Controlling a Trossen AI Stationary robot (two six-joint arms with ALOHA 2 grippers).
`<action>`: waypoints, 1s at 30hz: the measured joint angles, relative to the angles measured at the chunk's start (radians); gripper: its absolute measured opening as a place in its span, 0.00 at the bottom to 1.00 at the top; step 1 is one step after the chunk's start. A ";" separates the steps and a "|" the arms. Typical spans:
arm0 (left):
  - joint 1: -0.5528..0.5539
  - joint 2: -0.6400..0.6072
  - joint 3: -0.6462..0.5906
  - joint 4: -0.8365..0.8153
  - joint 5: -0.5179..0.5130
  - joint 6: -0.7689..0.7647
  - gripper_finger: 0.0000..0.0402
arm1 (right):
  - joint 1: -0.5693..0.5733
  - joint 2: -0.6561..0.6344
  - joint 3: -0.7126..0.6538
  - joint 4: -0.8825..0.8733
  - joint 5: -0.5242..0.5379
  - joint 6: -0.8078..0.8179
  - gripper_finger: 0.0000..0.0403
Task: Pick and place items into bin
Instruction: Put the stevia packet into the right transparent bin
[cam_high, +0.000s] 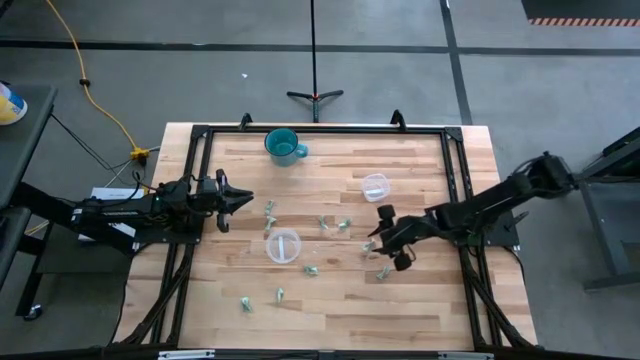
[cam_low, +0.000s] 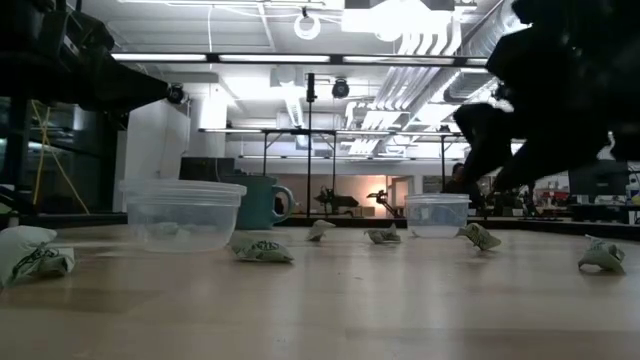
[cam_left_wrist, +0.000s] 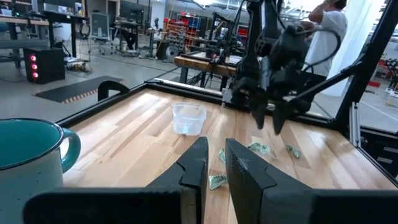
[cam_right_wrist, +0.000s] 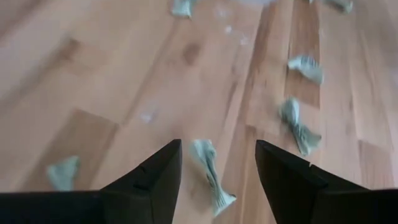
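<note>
Several tiny pale green-grey pieces lie scattered on the wooden table (cam_high: 420, 300), among them ones in the high view (cam_high: 323, 222), in the low view (cam_low: 262, 250) and in the left wrist view (cam_left_wrist: 258, 148). My right gripper (cam_high: 385, 238) (cam_right_wrist: 217, 146) is open and points down just above the table. Its fingers stand on either side of one piece (cam_right_wrist: 208, 167) without touching it. My left gripper (cam_high: 243, 199) (cam_left_wrist: 216, 149) waits at the table's left, level, its fingers a narrow gap apart and empty.
One clear plastic cup (cam_high: 283, 245) (cam_low: 182, 212) stands mid-table. A second (cam_high: 375, 187) (cam_left_wrist: 188, 118) stands further back and to the right. A teal mug (cam_high: 283, 146) (cam_left_wrist: 28, 149) stands at the far edge. A black frame (cam_high: 455, 160) rims the table. A person (cam_left_wrist: 323, 31) stands beyond it.
</note>
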 joint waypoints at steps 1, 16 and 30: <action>0.000 0.000 0.000 0.000 0.000 0.000 0.23 | 0.000 0.015 0.000 0.004 0.006 0.000 0.48; 0.000 0.000 0.000 0.000 0.001 0.000 0.23 | -0.001 0.185 0.000 0.057 0.032 0.004 0.44; 0.000 0.000 0.000 0.001 0.001 0.000 0.23 | -0.001 0.188 0.000 0.085 0.036 0.002 0.14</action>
